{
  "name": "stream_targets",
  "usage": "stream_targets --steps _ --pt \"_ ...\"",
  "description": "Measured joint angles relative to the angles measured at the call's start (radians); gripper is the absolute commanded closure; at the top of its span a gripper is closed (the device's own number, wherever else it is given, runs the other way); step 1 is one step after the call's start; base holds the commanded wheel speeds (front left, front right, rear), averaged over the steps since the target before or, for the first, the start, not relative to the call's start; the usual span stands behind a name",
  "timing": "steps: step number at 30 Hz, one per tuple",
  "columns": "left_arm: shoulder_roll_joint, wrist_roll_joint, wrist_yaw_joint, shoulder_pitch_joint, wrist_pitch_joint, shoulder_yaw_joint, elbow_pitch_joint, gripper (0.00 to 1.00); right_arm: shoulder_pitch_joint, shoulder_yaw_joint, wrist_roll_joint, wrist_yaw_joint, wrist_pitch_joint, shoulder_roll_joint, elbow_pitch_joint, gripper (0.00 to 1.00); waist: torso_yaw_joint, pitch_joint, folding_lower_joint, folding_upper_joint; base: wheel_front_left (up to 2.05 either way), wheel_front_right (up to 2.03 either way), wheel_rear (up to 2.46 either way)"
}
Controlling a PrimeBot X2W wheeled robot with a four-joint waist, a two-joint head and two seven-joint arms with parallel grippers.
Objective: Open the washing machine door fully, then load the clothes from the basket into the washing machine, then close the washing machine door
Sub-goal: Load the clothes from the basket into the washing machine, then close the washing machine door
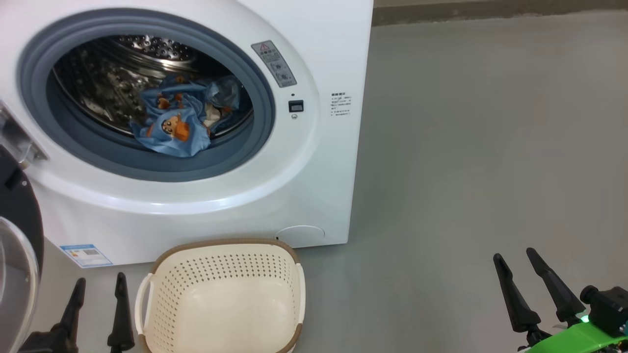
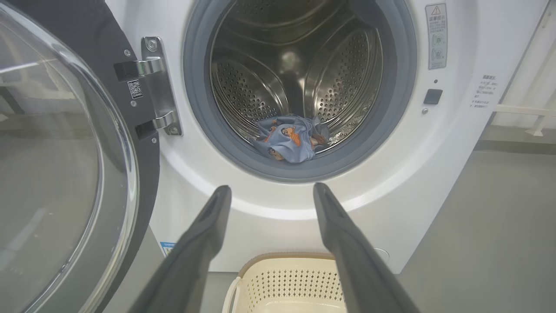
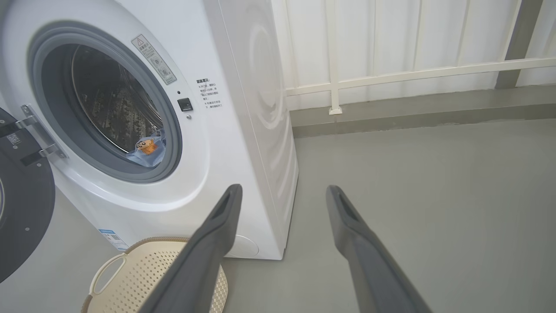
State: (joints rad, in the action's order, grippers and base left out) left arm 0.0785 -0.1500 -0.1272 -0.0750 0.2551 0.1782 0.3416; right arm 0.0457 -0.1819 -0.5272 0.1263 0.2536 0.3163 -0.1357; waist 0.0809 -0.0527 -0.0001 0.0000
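We see left gripper [image 1: 100, 278] and right gripper [image 1: 513, 253] spread, empty. Clothes [image 1: 171, 125] in drum [image 1: 147, 49] ahead of left gripper, basket [image 1: 221, 242] just right of it, open door [image 1: 22, 211] left.

You've got washing machine [image 1: 314, 162] door [image 2: 52, 165] open at its left, blue clothes [image 1: 174, 125] in its drum [image 2: 243, 87], cream basket [image 1: 221, 274] just in front.

The washing machine [image 1: 324, 162] is white with a grey gasket [image 1: 264, 113], the clothes [image 1: 171, 130] are light blue with orange-brown cartoon figures, the basket [image 1: 221, 269] is cream with a brown rim, and the floor [image 1: 490, 147] is grey.
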Motion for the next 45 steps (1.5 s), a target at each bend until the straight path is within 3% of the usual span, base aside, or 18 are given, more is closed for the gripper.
stream_targets --steps 26,45 --pt "-0.001 -0.043 -0.001 0.054 0.000 -0.008 -0.023 0.00 0.027 0.007 0.000 0.000 0.000 0.000 0.001 0.00 -0.008 0.019 0.0001 0.0000 -0.04 0.04 0.00" --pt "-0.001 -0.041 -0.001 0.054 0.000 -0.012 -0.018 0.00 0.026 0.008 0.000 0.000 0.000 0.000 0.007 0.00 -0.017 0.006 0.0001 0.0000 -1.00 1.00 0.00"
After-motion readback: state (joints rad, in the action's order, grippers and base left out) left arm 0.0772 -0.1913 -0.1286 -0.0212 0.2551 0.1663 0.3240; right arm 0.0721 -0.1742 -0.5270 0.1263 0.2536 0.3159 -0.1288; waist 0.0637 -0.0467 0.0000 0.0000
